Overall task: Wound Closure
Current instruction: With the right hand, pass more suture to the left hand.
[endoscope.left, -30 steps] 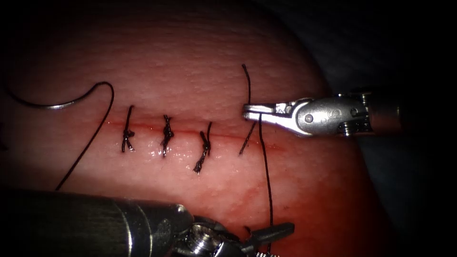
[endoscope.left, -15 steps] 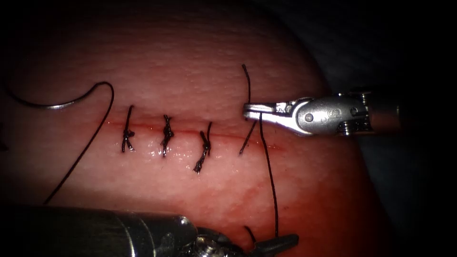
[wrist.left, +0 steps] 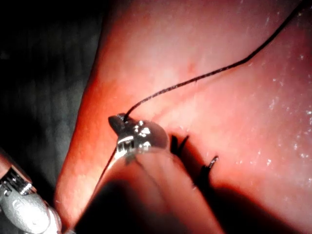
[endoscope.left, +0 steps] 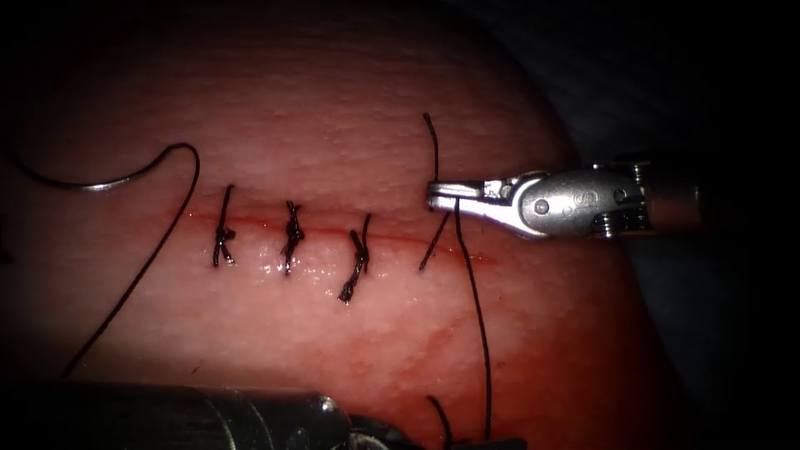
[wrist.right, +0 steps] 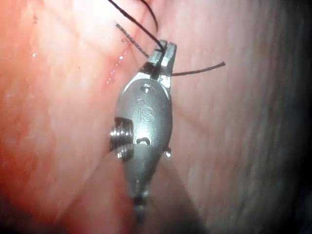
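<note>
The tissue (endoscope.left: 350, 108) is the biggest thing here, a rounded pink slab with the cut (endoscope.left: 333, 232) running across its middle and a little red fluid (endoscope.left: 433, 337) below the cut's right end. 3 tied stitches (endoscope.left: 291, 237) cross the cut, and a 4th pass of thread crosses it further right.

The left tool (endoscope.left: 275, 417) lies along the bottom edge of the endoscope view. In the left wrist view its jaws (wrist.left: 131, 136) are closed on the thread (endoscope.left: 479, 333), which runs down and to the left to the right tool.

The right tool (endoscope.left: 442, 195) comes in from the right just above the cut's right end, jaws closed on the same thread near the 4th pass, with a short free tail (endoscope.left: 432, 142) rising above them.

The needle (endoscope.left: 92, 183) lies loose on the tissue at the far left above the cut, held by neither tool, its thread trailing down and to the left.
</note>
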`<state>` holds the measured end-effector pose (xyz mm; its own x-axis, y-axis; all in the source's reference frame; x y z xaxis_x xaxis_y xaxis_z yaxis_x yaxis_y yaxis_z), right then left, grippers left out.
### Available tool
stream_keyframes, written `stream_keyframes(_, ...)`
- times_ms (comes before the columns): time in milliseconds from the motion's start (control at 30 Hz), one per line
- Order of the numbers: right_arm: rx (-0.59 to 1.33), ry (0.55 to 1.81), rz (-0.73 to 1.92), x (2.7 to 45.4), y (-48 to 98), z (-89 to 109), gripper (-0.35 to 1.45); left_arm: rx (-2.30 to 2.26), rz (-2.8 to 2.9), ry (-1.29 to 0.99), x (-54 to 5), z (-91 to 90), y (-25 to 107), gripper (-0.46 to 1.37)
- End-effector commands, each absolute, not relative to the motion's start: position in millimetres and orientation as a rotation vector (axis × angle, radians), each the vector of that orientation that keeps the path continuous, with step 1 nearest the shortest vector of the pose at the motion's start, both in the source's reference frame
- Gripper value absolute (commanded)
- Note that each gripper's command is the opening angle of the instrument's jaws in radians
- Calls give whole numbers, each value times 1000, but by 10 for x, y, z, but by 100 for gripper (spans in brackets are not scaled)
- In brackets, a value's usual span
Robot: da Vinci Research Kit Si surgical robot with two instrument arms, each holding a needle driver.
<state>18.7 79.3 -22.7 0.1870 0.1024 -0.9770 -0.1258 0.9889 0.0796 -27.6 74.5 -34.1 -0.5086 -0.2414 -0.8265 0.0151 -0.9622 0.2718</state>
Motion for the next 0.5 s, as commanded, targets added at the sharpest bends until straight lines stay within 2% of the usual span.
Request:
stream_keyframes(33,-18,1373,166,187,793,-227,-35,1469,-2575,-340,-275,-342,746,-35)
stream_keyframes(500,20,1368,180,179,774,-239,-35,1521,-2551,-398,-215,-368,788,-35)
